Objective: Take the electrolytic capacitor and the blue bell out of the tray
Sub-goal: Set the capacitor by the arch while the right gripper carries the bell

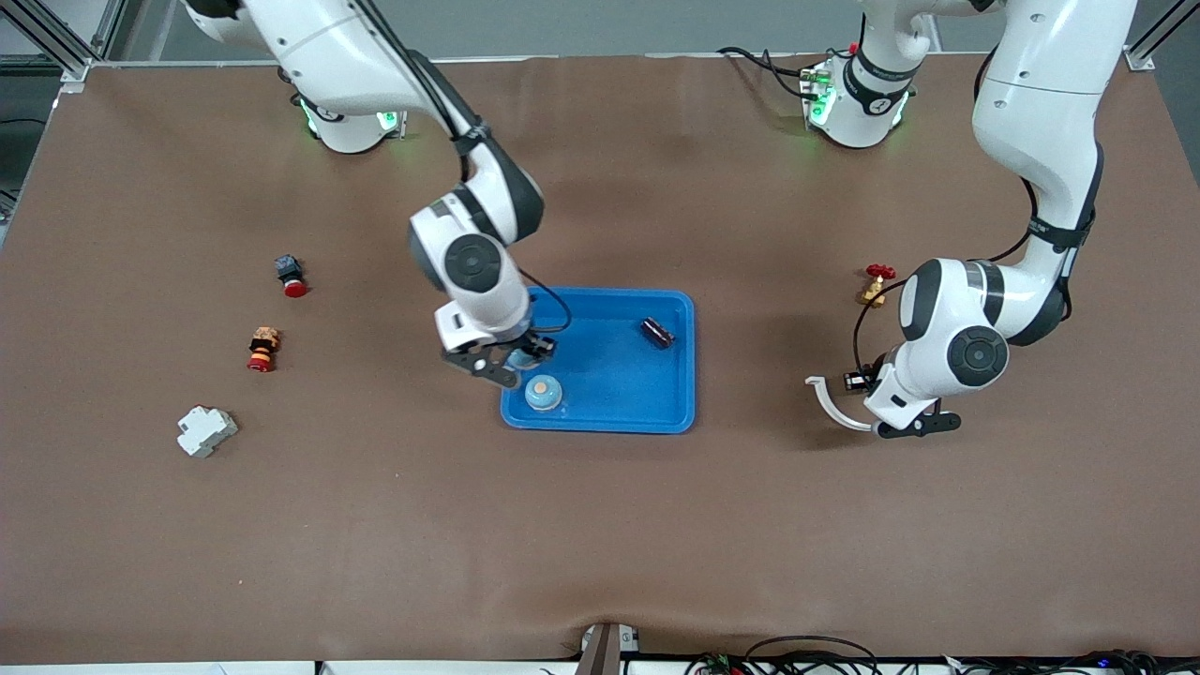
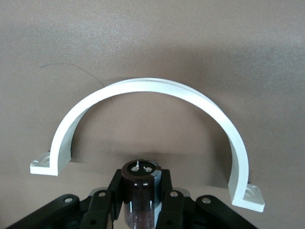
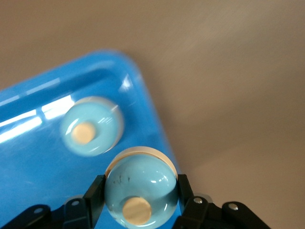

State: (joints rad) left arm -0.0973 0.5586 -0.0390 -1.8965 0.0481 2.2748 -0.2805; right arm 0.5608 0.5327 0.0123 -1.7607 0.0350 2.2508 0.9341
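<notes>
Nearest the front camera lies a white block, toward the right arm's end of the counter. Two red-capped buttons lie farther off, all three well apart from one another. Wide bare counter runs from the blue tray down to the near edge, and more lies between the tray and my left arm.

My right jaws hang over the tray's corner toward the right arm's end, clenched on a pale blue bell. A second bell sits in the tray just beside them, close to the rim. A dark capacitor lies in the tray's other end.

My left jaws are low over bare counter, clamped on another capacitor, at the open side of a white half-ring clamp. A brass valve stands near.
</notes>
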